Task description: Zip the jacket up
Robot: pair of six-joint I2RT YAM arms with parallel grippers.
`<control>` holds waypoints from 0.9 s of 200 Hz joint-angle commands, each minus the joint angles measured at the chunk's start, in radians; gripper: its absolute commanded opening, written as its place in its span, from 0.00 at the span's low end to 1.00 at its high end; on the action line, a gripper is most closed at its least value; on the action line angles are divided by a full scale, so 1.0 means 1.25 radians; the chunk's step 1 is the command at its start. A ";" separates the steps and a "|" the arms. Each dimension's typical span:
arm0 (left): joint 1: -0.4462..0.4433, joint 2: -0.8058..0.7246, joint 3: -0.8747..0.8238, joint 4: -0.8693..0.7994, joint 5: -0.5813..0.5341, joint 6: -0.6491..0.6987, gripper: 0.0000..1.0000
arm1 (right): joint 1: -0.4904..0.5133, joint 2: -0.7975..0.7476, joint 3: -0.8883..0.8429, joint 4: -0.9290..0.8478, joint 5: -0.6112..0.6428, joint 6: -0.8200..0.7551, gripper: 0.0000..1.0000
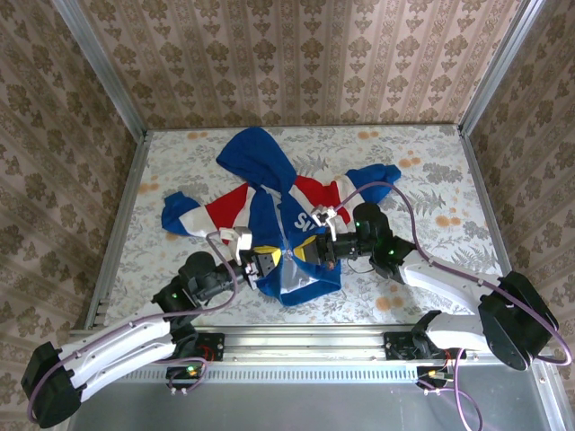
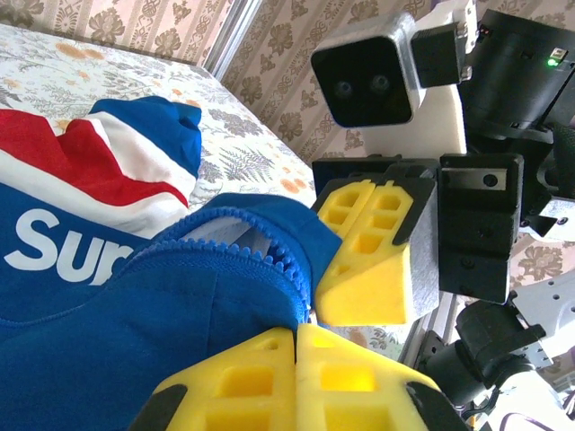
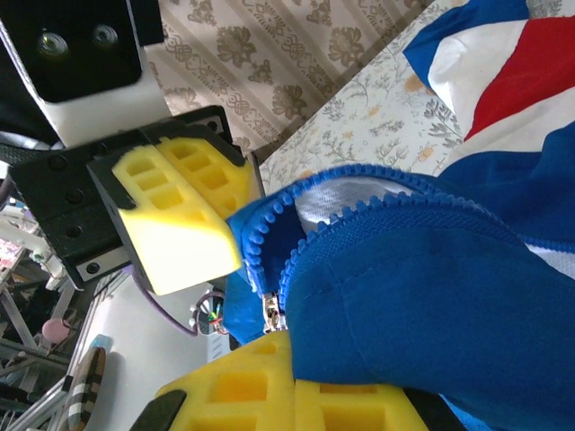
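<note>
The blue hooded jacket point(image 1: 269, 193) lies face up in the middle of the table, hood toward the back, with its red and white sleeves spread out. Both grippers meet at its lower hem. My left gripper point(image 1: 267, 261) is shut on the blue hem point(image 2: 135, 332), beside the zipper teeth point(image 2: 269, 260). My right gripper point(image 1: 312, 251) is shut on the other side of the hem point(image 3: 431, 296), right by the metal zipper slider point(image 3: 269, 310). The two rows of teeth point(image 3: 314, 238) gape apart above the slider. White lettering point(image 2: 63, 247) shows on the chest.
The floral table cover point(image 1: 422, 189) has bare room to the right and left of the jacket. Metal rails point(image 1: 121, 202) and patterned walls close in the table. A purple cable point(image 1: 395, 193) arcs over the right arm.
</note>
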 commanded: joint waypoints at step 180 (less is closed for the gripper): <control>0.019 0.045 -0.027 0.174 0.031 -0.064 0.00 | -0.004 -0.034 -0.023 0.061 -0.012 0.031 0.00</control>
